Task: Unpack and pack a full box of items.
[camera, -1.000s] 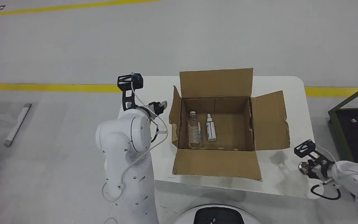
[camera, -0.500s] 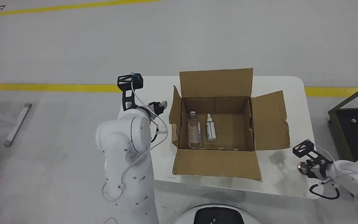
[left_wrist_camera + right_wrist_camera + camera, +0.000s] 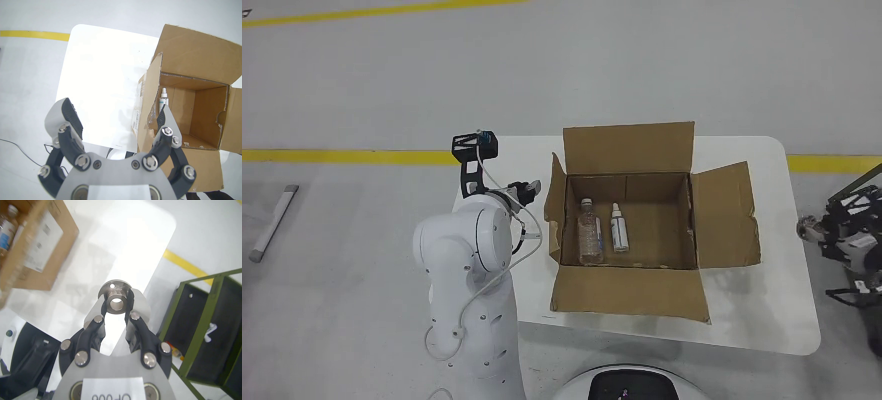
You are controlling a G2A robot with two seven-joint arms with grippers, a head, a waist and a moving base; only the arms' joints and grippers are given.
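Observation:
An open cardboard box (image 3: pixel 722 215) stands in the middle of the white table (image 3: pixel 762 310). Inside it lie a clear bottle (image 3: pixel 589 232) and a white spray bottle (image 3: pixel 619 228), side by side toward the box's left wall. My left gripper (image 3: pixel 117 111) hangs open above the table's left part, beside the box (image 3: pixel 189 62), with nothing between its fingers. My right gripper (image 3: pixel 117 297) is shut on a metal flanged bushing (image 3: pixel 115 301). It is held off the table's right edge (image 3: pixel 814 229), over the floor.
A green-framed black bin (image 3: pixel 208 323) stands on the floor right of the table, with a white item and some small things in it. The box's flaps are folded outward. A yellow floor line (image 3: pixel 342 156) runs behind the table.
My right gripper has carried the bushing from the table's front right corner out past the right edge and farther back. The left arm and the box have not moved.

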